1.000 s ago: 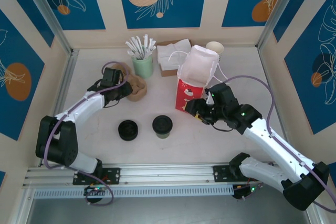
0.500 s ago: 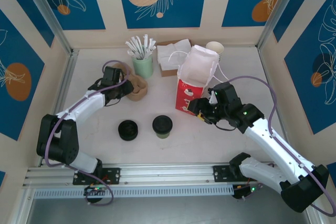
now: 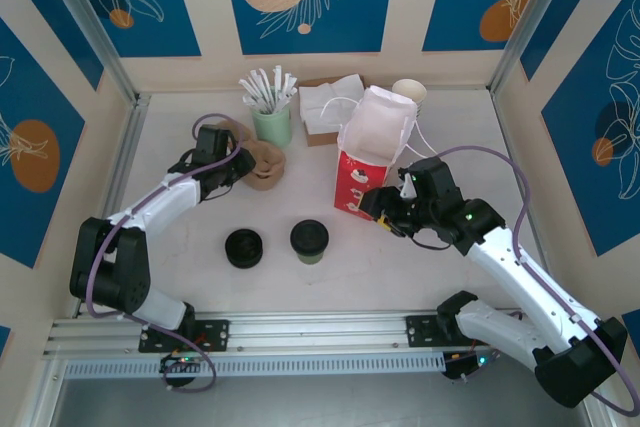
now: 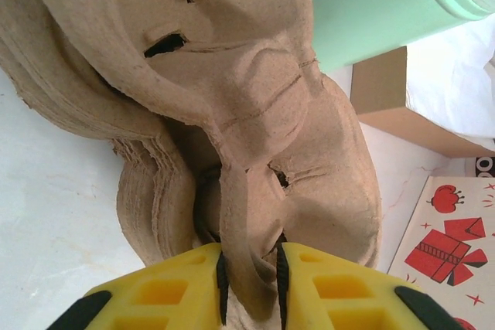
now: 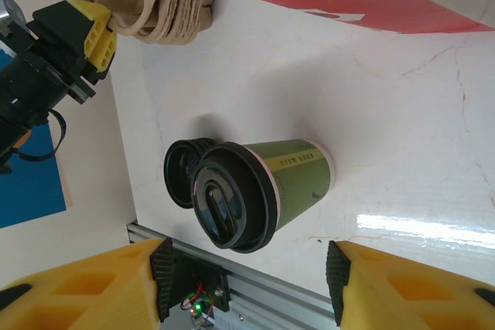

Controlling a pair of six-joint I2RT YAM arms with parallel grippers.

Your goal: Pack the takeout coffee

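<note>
Paper takeout coffee (image 5: 286, 183), rough pulp carrier (image 4: 263, 113)

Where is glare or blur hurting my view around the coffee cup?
Right wrist view: a glare streak on the white tabletop beside the olive-green paper cup with black plastic lid, which is sharp. Left wrist view: the brown moulded-pulp cup carrier is close but crisp; the mint-green cup behind looks slightly soft. Top external view: even light, soft shadows.

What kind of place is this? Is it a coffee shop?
Probably a pretend takeout coffee counter set up for robots, not a real shop. There's a lidded coffee cup, a red-and-white paper bag, a stack of cardboard cup trays, and robot arms working over them.
</note>
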